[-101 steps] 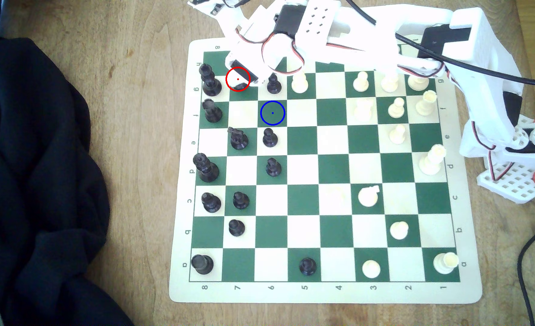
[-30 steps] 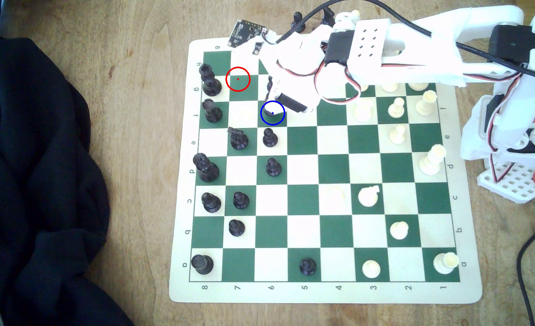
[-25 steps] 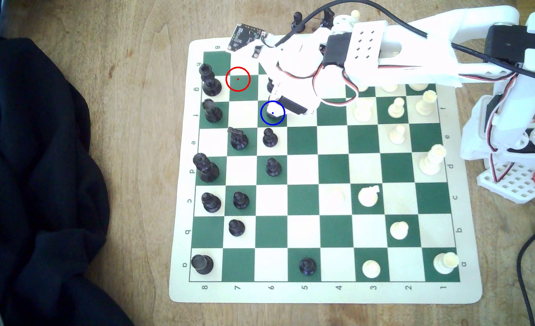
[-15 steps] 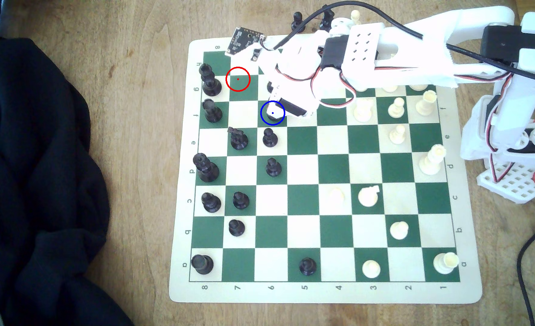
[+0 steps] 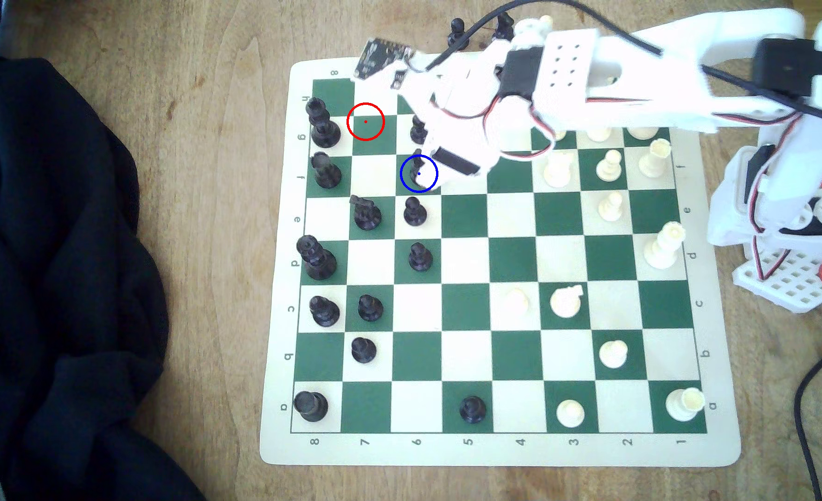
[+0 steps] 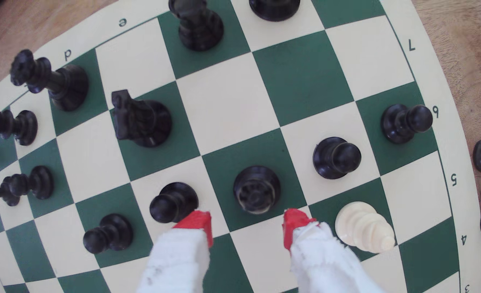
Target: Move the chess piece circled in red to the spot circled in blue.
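The gripper has its two red-tipped fingers spread apart, holding nothing; each white finger is wrapped in rough, fuzzy white padding. Just ahead of the tips, between them but untouched, the black bishop stands upright on a dark green square, seen from straight above as a round base with ringed collars around a small top. In the exterior view that piece stands inside the blue ring, partly hidden by the gripper.

Close around it the wrist view shows two round-headed black pawns, one touching or just beside a red tip, the other on the next cream square; a white bishop-shaped piece sits by the other finger. Farther off in the wrist view are a black knight and a tall black queen.

The white plastic arm reaches in from the exterior view's right, low over the board's far edge, its wrist bent down toward the ringed square, with red and black wires looping beside it.

The red ring marks a bare green square, one file toward the exterior view's left and one row farther. The board is a flat cream and green mat on a wooden table. A dark crumpled cloth lies at the exterior view's left. Past the far edge, two black pieces stand off the board.
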Motion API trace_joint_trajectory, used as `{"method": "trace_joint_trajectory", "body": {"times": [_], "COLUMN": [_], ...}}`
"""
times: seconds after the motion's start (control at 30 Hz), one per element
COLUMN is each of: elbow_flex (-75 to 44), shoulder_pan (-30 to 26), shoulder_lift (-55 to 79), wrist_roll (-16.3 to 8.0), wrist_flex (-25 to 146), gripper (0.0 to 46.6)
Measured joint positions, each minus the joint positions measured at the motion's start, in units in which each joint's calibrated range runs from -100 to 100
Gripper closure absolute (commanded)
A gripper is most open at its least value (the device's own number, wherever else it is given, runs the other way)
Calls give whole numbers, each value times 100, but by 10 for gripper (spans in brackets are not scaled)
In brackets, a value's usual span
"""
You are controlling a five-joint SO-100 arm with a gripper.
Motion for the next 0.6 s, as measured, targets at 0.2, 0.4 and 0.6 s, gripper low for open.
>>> {"method": "trace_joint_trajectory", "body": {"times": [0.2, 0.4, 0.6], "elbow_flex": [280, 1563, 2928], "shoulder_pan": [-7, -177, -538], "shoulder_lift": [-1047, -2757, -4550], "wrist_roll": [0, 5, 176], "wrist_flex": [574, 876, 1020], "gripper": [311, 306, 311]}}
